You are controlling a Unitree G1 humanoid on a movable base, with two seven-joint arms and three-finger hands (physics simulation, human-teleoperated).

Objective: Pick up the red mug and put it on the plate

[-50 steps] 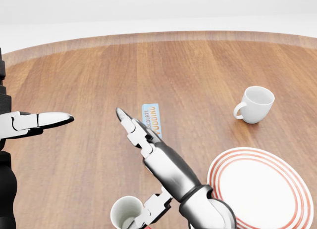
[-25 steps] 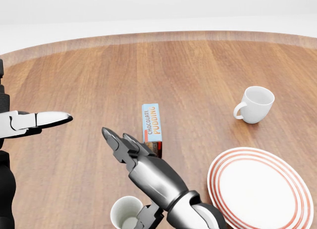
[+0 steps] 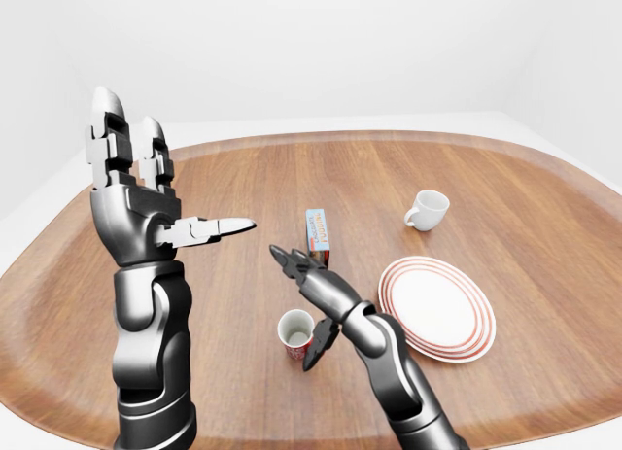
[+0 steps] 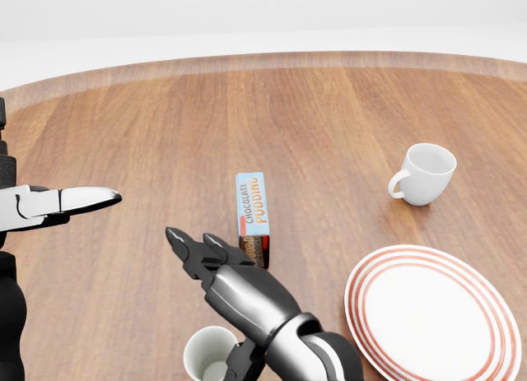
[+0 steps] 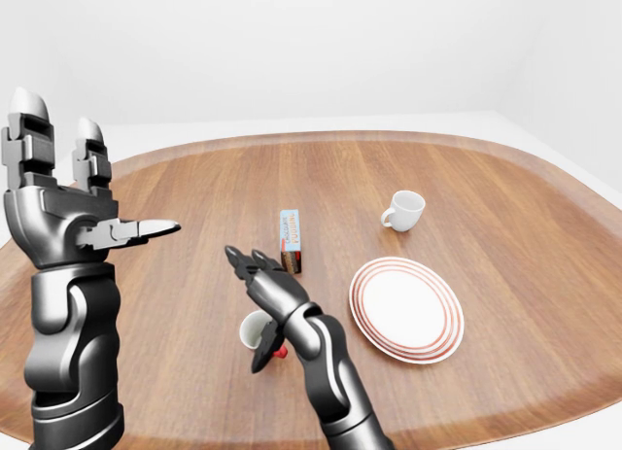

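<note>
wood-grained and oval, the table (image 3: 466,178) lay under blank white walls. the red mug (image 3: 296,334) stood upright near the lower middle of the left-eye view — white inside, red showing only low on its outer wall. the right hand (image 3: 313,304) hung over and just right of it, fingers (image 3: 287,262) spread above the rim and a thumb reaching down beside the mug; it was open and gripped nothing, though whether the thumb touched the wall could not be told. against the picture half a second earlier the fingers had sunk slightly lower and flatter, while the mug stood unmoved. right of it lay the round plate (image 3: 476,319), white with red rings, bare. a chocolate pudding box (image 4: 252,212) stood on edge above the hand. a glossy white cup (image 4: 424,174) sat further right. the left hand (image 3: 146,202) was raised at the left — open, fingers upright, holding nothing.
</note>
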